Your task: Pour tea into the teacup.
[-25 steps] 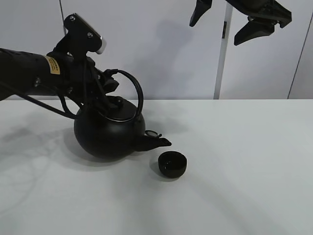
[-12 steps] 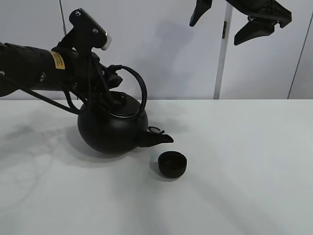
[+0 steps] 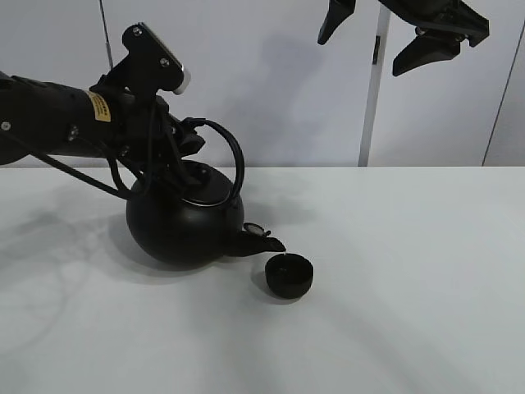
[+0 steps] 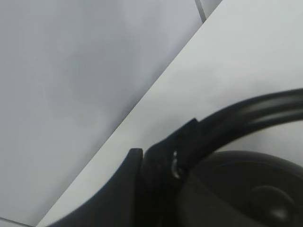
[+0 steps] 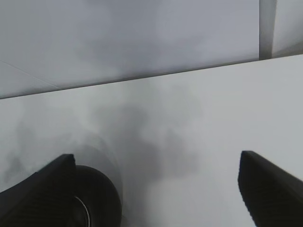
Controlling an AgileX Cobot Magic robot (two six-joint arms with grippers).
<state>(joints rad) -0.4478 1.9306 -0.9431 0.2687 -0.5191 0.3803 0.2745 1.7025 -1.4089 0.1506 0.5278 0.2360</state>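
Currently left claw [image 3: 189, 138] holds tilted kettle [image 3: 182, 231], spout [image 3: 264, 242] over teacup [image 3: 289, 275].

- The left gripper [image 4: 176, 158], black, is clamped on the arched handle [image 4: 255, 111] of the kettle [image 4: 227, 189].
- One dark finger [image 4: 137, 175] shows hard against the handle.
- Under the handle sits the kettle's rounded matte top, blurred by closeness.
- Behind lies the white worktop [image 4: 246, 52], its far edge meeting a grey wall [image 4: 71, 71].
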